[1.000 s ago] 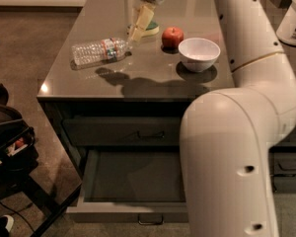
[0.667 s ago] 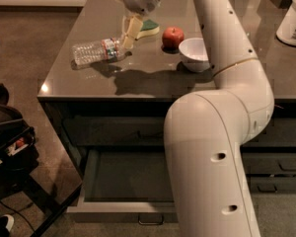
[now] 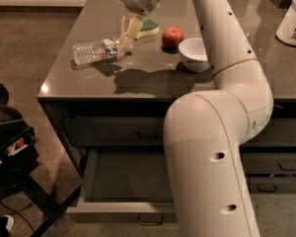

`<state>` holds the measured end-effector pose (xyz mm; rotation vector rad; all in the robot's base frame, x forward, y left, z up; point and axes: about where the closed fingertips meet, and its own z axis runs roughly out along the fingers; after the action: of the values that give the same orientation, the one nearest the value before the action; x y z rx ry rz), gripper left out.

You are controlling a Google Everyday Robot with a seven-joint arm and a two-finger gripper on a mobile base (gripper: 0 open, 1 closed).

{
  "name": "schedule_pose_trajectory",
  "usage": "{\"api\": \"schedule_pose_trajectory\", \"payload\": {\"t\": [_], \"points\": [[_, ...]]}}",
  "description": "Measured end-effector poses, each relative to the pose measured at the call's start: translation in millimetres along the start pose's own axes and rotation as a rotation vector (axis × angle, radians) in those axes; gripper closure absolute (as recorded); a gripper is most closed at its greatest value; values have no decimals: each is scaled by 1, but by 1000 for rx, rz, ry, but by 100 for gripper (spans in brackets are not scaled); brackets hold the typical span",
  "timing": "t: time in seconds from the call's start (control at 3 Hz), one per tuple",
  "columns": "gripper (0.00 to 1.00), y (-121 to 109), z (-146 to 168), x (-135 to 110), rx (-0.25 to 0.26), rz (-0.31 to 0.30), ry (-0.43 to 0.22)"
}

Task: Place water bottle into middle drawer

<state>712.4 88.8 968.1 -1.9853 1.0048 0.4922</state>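
a: now, item one: gripper point(image 3: 119, 19), pale two-finger type, above the far left part of the glossy dark grey countertop point(image 3: 153, 85). we log the jaws as spread, nothing between them. the lower finger point(image 3: 129, 32) points down at the cap end of item two.

b: item two?

a: small clear crinkly plastic water bottle with a red-and-white label band point(image 3: 94, 51), lying on its side on the countertop near the left edge, cap toward the green-and-yellow sponge point(image 3: 149, 29). not lifted.

b: neighbours?

a: round red apple point(image 3: 172, 36) just right of the sponge, small white bowl point(image 3: 194, 54) right of that. both stand apart from the bottle.

b: destination?

a: wide dark grey middle drawer point(image 3: 119, 211), pulled out below the closed top drawer point(image 3: 113, 131), its box bare. the big white arm link point(image 3: 207, 157) hides its right part.

b: handling note, as we judge it?

a: the step in hand is the grasp. we would straddle the bottle across its width near the label band, not at the tapering cap end. close gently: thin plastic buckles, and a round body can roll toward the edge. lift level, clear of the sponge, then carry over the drawer's front lip and lower well in before letting go.
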Motion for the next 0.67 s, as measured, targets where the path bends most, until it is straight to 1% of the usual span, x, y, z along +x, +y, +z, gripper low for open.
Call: {"api": "schedule_pose_trajectory", "payload": {"t": [0.33,0.67], "points": [[0,-5,9,-6,-43,6,91],[0,-20,24,-7,-52,28,203]]}}
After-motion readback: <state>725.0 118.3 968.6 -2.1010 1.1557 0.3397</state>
